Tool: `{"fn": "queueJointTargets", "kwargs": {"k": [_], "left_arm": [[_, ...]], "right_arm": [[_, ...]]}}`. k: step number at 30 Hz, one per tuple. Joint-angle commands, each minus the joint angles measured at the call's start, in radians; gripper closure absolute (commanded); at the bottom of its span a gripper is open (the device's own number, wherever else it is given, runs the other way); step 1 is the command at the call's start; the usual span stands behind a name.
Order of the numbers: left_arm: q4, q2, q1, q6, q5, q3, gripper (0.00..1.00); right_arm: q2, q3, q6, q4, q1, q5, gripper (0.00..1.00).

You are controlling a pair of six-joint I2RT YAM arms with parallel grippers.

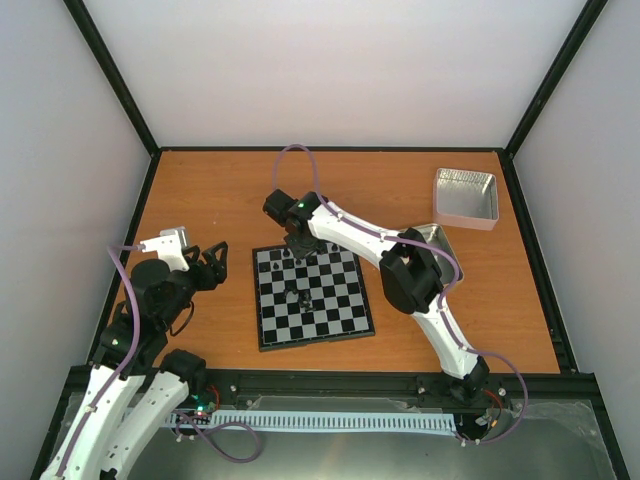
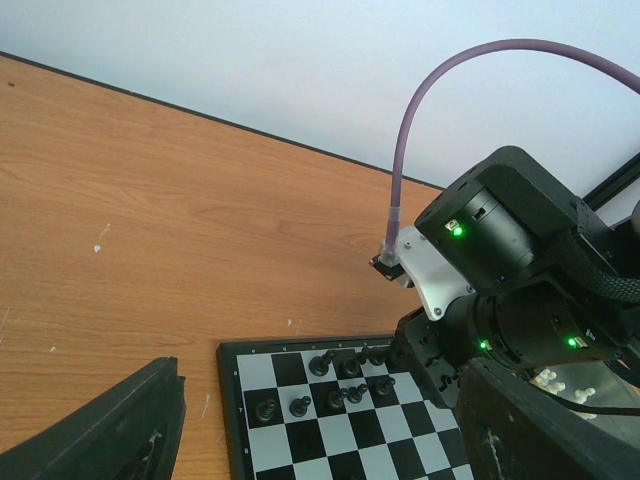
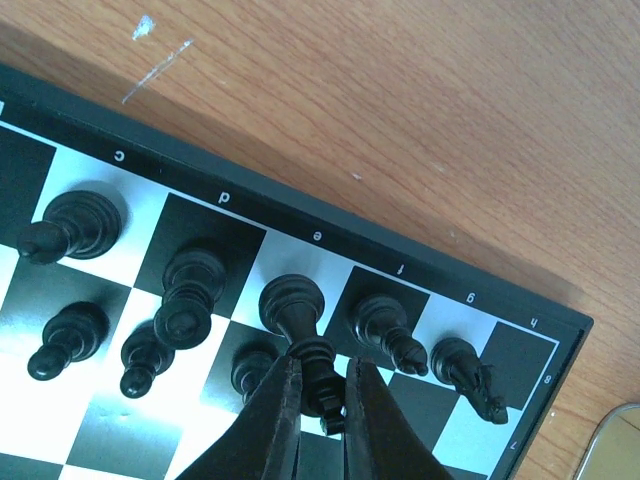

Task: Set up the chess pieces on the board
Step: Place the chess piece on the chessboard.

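The board (image 1: 335, 312) lies in the middle of the table. Several black chess pieces (image 1: 283, 266) stand on its two far rows, and a few more (image 1: 297, 296) stand near its centre. My right gripper (image 1: 298, 246) reaches down over the far row. In the right wrist view it (image 3: 322, 388) is shut on the top of a tall black piece (image 3: 291, 301), which stands upright on the light e square beside a bishop (image 3: 384, 325) and a knight (image 3: 468, 372). My left gripper (image 1: 214, 262) hovers open and empty left of the board (image 2: 300, 455).
A shiny metal tin (image 1: 465, 194) stands at the back right. A second tin (image 1: 436, 236) is partly hidden behind the right arm. Some cream-white pieces (image 2: 558, 380) show past the right arm in the left wrist view. Black frame rails edge the table.
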Motion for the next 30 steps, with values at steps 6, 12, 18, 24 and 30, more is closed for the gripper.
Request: {"fn": "queueJointTargets", "kwargs": {"k": [6, 12, 18, 24, 30], "left_arm": [[0.018, -0.002, -0.002, 0.014, -0.007, 0.004, 0.24], [0.019, 0.001, -0.002, 0.014, -0.006, 0.004, 0.24], [0.018, -0.001, -0.002, 0.014, -0.008, 0.004, 0.24], [0.019, -0.002, -0.002, 0.014, -0.009, 0.003, 0.24], [0.019, -0.004, -0.002, 0.014, -0.009, 0.003, 0.24]], "right_arm": [[0.046, 0.053, -0.019, -0.049, -0.004, 0.0, 0.93], [0.083, 0.109, -0.021, -0.071, -0.003, 0.024, 0.93], [0.091, 0.126, -0.019, -0.085, -0.003, 0.021, 0.86], [0.061, 0.124, -0.021, -0.093, -0.003, 0.017, 0.96], [0.056, 0.125, -0.014, -0.095, -0.004, 0.003, 0.97]]}}
